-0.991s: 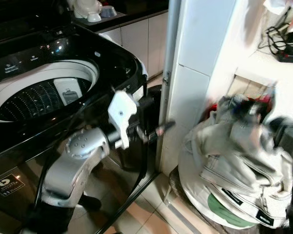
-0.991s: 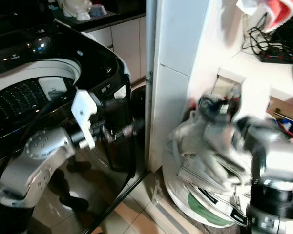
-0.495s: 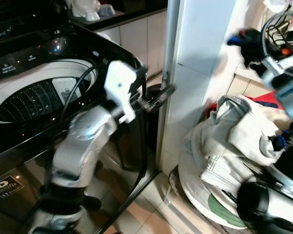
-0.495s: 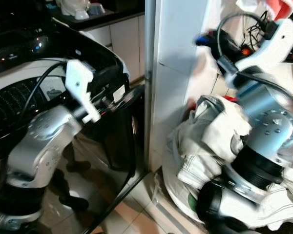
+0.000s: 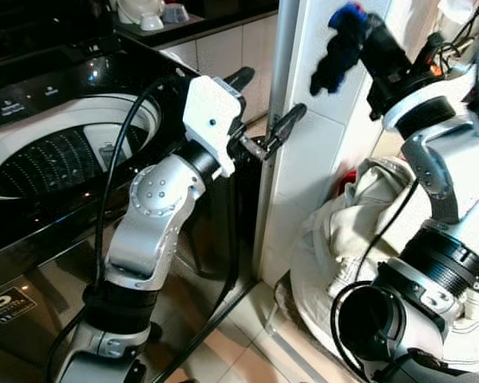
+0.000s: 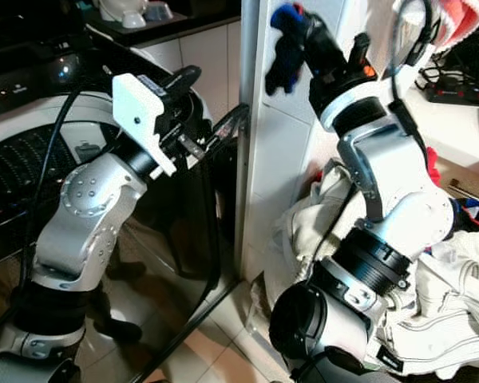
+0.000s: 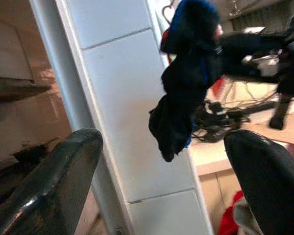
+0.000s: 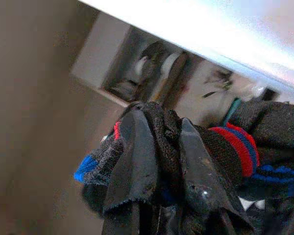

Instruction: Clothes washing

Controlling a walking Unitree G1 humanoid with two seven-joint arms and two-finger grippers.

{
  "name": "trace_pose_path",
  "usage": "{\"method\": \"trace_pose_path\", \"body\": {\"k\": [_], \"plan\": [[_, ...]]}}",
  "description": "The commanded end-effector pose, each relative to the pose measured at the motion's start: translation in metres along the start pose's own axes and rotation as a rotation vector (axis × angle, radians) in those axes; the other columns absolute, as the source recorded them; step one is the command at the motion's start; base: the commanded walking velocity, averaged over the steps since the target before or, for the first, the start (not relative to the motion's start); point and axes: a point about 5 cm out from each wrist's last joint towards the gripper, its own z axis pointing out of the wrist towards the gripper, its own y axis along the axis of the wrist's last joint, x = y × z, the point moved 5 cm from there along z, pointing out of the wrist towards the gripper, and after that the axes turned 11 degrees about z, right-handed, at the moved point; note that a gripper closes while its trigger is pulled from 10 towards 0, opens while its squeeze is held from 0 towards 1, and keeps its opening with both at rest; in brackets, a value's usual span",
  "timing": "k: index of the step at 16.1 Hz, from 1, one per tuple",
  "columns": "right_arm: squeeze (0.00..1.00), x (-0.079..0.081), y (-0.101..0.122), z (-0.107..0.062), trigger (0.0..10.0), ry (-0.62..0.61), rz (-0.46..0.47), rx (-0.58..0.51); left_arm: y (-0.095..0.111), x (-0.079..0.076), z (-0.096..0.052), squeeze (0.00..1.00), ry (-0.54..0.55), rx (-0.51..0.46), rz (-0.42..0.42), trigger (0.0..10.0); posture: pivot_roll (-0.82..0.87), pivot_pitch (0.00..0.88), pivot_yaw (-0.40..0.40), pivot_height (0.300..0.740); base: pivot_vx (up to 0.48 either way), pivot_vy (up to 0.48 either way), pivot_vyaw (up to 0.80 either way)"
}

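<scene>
Right gripper (image 5: 353, 36) raised high on a bent arm, fingers clamped on a dark blue-trimmed garment (image 5: 335, 48) dangling before the white pillar (image 5: 319, 159), while left gripper (image 5: 267, 108), fingers spread and empty, reaches beside the washing machine (image 5: 72, 136)

the washing machine (image 5: 72, 152) sits at nine o'clock, with the white pillar (image 5: 319, 144) at twelve o'clock just beside it. the pile of clothes (image 5: 343, 255) lies at four o'clock, at the pillar's foot.
</scene>
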Motion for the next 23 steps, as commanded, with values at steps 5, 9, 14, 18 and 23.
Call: {"method": "trace_pose_path", "body": {"k": [5,9,14,18,23], "plan": [[0.00,0.001,-0.070,-0.002,0.0,0.035,0.163,0.220,0.001,0.007,0.006,0.00,0.033,-0.020,0.078,10.0,-0.08,0.000,-0.027,0.740,0.000,0.000,0.00],[0.00,-0.010,-0.069,-0.009,0.0,-0.031,0.137,0.233,0.004,0.007,0.004,0.00,0.032,-0.045,0.049,10.0,-0.09,0.000,-0.018,0.740,0.000,0.000,0.00],[0.00,-0.012,-0.071,-0.018,0.0,-0.046,0.134,0.260,0.002,-0.004,0.005,0.00,-0.037,-0.059,-0.035,10.0,-0.09,0.000,-0.017,0.740,0.000,0.000,0.00],[0.00,-0.010,-0.078,-0.020,0.0,-0.039,0.153,0.272,-0.004,-0.015,0.002,0.00,-0.086,-0.041,-0.087,10.0,-0.09,0.000,-0.015,0.740,0.000,0.000,0.00],[0.00,-0.010,-0.080,-0.022,0.0,-0.045,0.152,0.278,-0.008,-0.008,0.001,0.00,-0.070,-0.028,-0.125,0.0,-0.09,0.000,-0.011,0.740,0.000,0.000,0.00]]}}
